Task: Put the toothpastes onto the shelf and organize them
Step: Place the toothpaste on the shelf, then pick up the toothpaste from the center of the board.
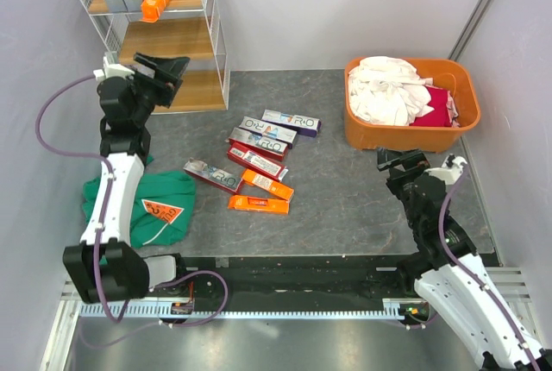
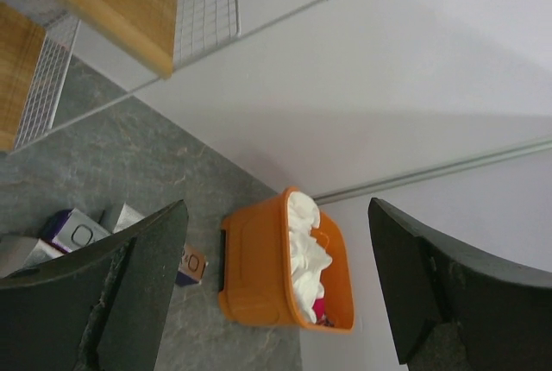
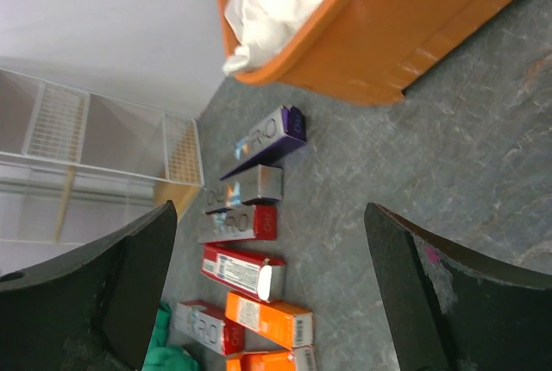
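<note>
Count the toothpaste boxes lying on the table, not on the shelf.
7, clustered on the table: purple box farthest back, two silvery boxes beside it, red box, red-and-silver box at left, two orange boxes nearest. Overlaps might hide another.

Shelf (image 1: pixel 172 39) top cropped; small print on toothpastes (image 1: pixel 256 161) illegible.

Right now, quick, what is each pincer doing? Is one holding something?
Left pincer: open, holding nothing.
Right pincer: open, holding nothing.
</note>
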